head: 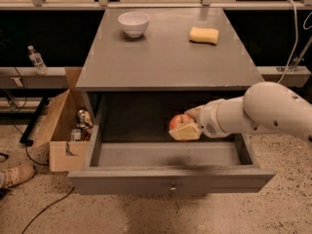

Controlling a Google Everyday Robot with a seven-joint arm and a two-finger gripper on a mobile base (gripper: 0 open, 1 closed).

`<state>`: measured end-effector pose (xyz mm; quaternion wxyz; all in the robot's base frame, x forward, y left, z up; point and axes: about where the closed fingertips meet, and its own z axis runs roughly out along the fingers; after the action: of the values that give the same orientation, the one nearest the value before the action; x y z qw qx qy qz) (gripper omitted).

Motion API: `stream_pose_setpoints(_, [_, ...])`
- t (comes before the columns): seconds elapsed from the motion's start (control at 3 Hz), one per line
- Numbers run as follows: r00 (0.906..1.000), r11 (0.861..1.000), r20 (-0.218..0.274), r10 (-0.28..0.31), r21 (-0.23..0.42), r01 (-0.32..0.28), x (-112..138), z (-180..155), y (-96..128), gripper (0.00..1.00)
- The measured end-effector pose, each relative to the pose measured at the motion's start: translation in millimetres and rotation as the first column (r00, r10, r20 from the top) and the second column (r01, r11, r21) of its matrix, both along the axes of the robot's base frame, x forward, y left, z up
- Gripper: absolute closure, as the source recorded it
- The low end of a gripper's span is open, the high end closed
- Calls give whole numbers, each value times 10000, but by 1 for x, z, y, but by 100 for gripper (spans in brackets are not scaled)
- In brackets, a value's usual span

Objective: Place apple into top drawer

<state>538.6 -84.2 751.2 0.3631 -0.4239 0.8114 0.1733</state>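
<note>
The top drawer (pixel 170 178) is pulled open below the grey tabletop, with a small round knob on its front panel. My gripper (pixel 187 125) is shut on the red apple (pixel 178 121) and holds it inside the drawer's opening, above the drawer floor at centre right. The white arm reaches in from the right and hides the drawer's right rear part.
A white bowl (pixel 133 23) and a yellow sponge (pixel 204 34) sit on the grey table (pixel 161 57). An open cardboard box (pixel 63 130) with small items stands on the floor at the left. A shoe (pixel 14 175) and cables lie at lower left. A bottle (pixel 36 60) stands on the left ledge.
</note>
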Motion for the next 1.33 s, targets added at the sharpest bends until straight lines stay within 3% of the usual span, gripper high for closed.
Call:
stream_pose_setpoints(0.33, [10000, 10000, 0, 1, 0, -1, 0, 0, 0, 100])
stream_pose_setpoints(0.67, [9993, 9994, -202, 318, 174, -314, 4, -18, 19, 100])
stream_pose_setpoints(1.0, [9972, 9949, -23, 753, 670, -750, 20, -35, 54, 100])
stream_pose_setpoints(1.33, [9949, 9899, 115, 1002, 994, -1009, 29, -44, 75, 100])
